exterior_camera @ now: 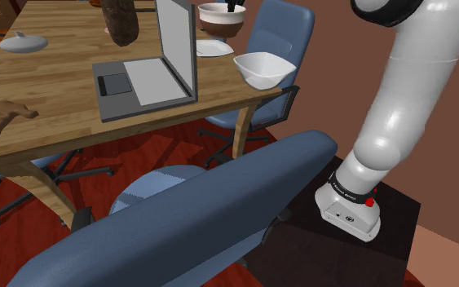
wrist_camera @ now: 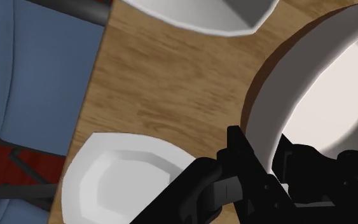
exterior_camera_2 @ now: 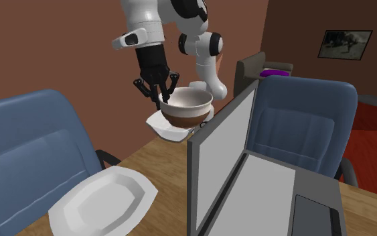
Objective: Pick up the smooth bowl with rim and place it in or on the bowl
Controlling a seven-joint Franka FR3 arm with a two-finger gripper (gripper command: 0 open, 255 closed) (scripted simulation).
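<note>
A wooden table (exterior_camera: 48, 90) fills the upper left of the frame, with an open grey laptop (exterior_camera: 150, 77) near its middle. At the top edge, the black hand (exterior_camera: 235, 6) meets the rim of a brown-and-white bowl (exterior_camera: 219, 19), which is just above a small white plate (exterior_camera: 213, 50). A white angular bowl (exterior_camera: 263, 69) sits at the table's right corner. A blue chair (exterior_camera: 203, 212) back crosses the foreground, and the white arm (exterior_camera: 399, 106) rises from the stand (exterior_camera: 382, 245) at lower right.

Two bowls (exterior_camera: 262, 69), one plate, one laptop (exterior_camera: 150, 86), one table (exterior_camera: 48, 90), one robot arm (exterior_camera: 399, 106).
</note>
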